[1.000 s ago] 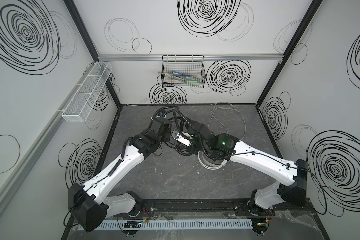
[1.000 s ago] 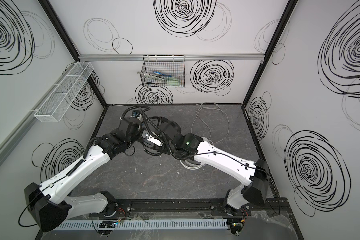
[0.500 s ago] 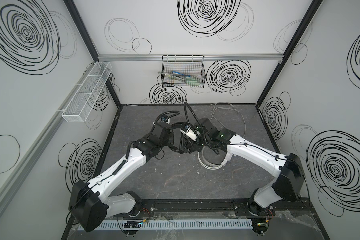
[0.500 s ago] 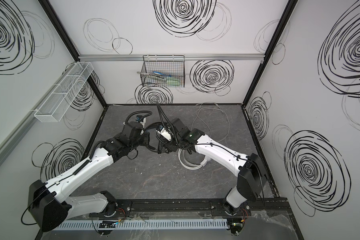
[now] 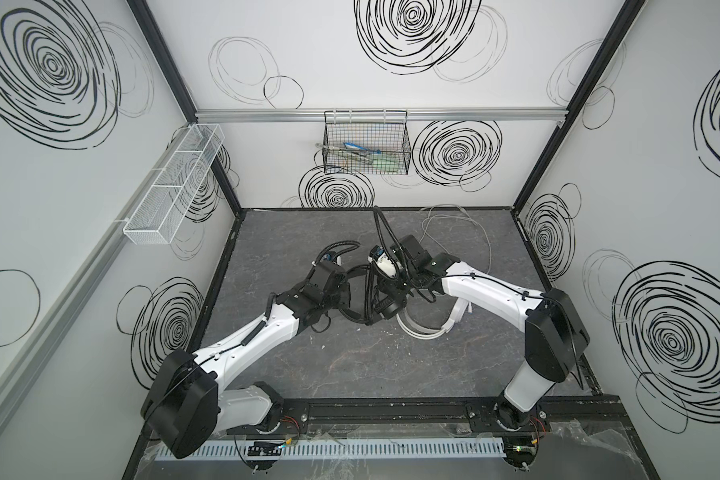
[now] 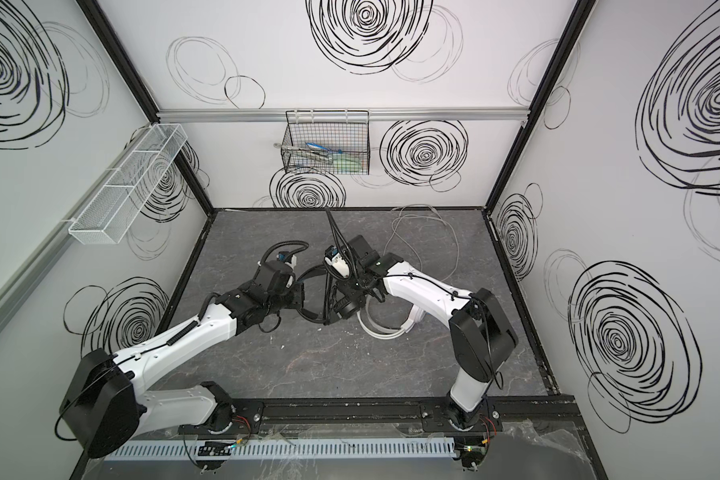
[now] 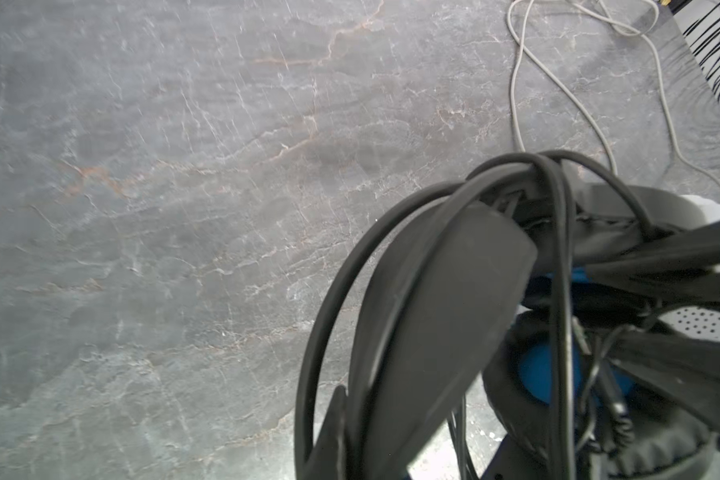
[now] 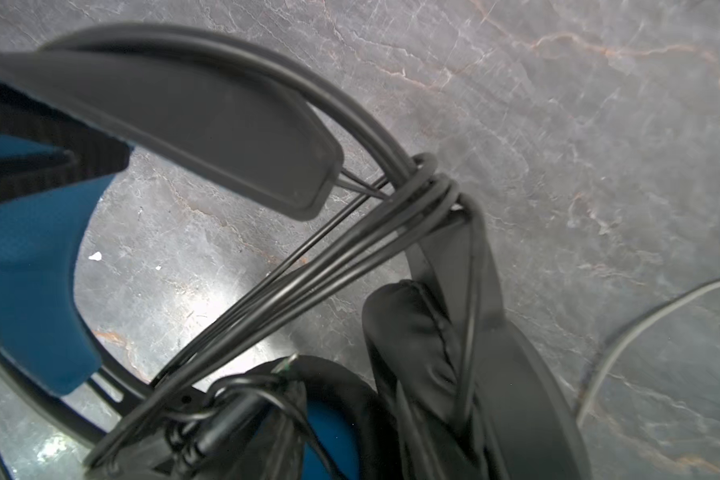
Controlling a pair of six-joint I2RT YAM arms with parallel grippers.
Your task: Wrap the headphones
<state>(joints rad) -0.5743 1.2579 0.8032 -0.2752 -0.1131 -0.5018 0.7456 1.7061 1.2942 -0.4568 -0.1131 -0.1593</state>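
Along the near edge the tabletop (image 5: 350, 374) is seen bare, and all the action is found at its middle, where the two arms are brought nose to nose. The black headset (image 5: 389, 309) is carried clear of the surface between them. The left gripper (image 5: 344, 291) is clenched tight, judged to be on the headband. The right gripper (image 5: 387, 291) is pushed in from the right-edge side, and it is being opened. In the right wrist view the black cable (image 8: 329, 266) is seen wound in several turns from headband to ear cushion (image 8: 412, 353), and what looks like the plug end (image 8: 221, 419) is tucked close beside the cushion. The relation to be watched is this: the headband's arc is run from the left gripper across to the right one, and the wound earcup end is nearer the right arm, so any securing of that end is judged to be that arm's job. Just beside, towards the right edge, the white headset (image 5: 422, 330) is found lying unwrapped on the tabletop, its white cable (image 5: 474, 224) sprawled in loops up to the far edge.
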